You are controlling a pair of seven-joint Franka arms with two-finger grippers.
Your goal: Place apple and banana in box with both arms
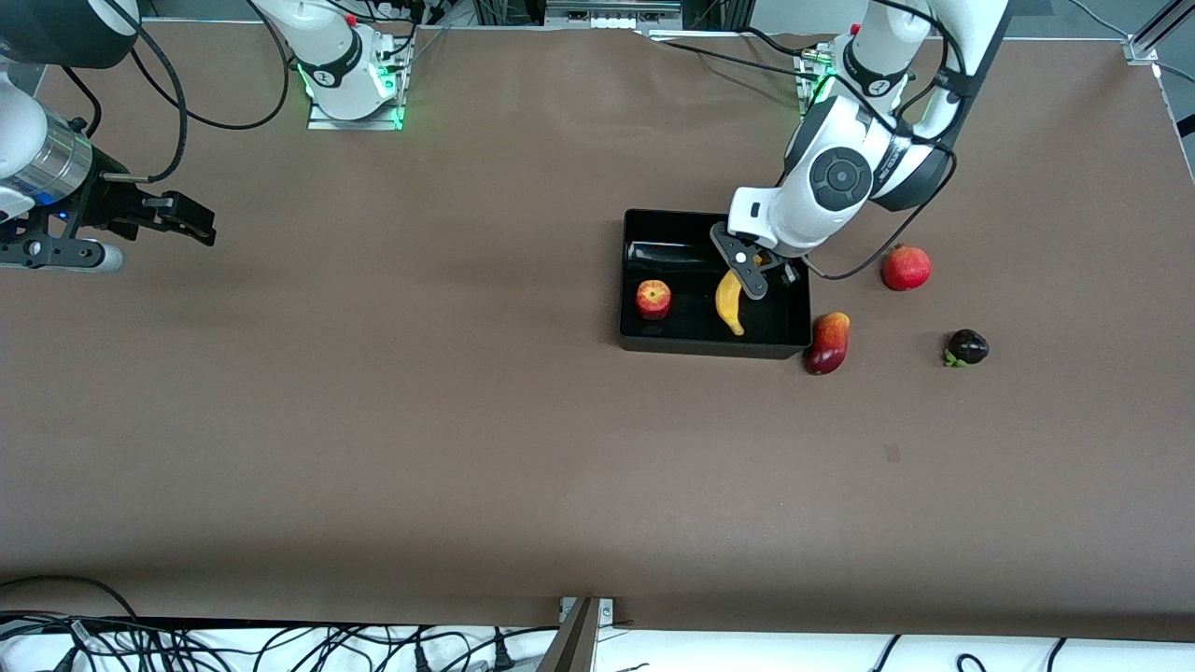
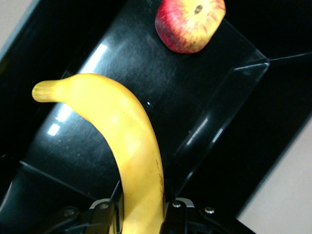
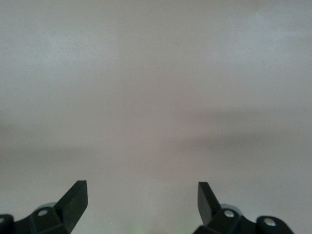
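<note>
Left claw (image 1: 758, 276) pinching smooth curved banana (image 1: 729, 301) (over glossy box (image 1: 709, 343)).

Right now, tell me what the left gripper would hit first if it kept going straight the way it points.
The left gripper, shut on the banana, points down into the box. Going straight on, the banana's free tip would likely meet the box floor first; the apple sits off to the side.

A robotics lab is indicated: two white arms (image 1: 840, 177) are bolted by metal base plates (image 1: 355, 112) to a broad counter (image 1: 373, 420) covered in plain brown sheeting. Black cables (image 1: 215, 121) are draped around the bases at 12 o'clock, and more are tangled at 7 o'clock. Aluminium framing (image 1: 1153, 33) is seen at 2 o'clock.
</note>
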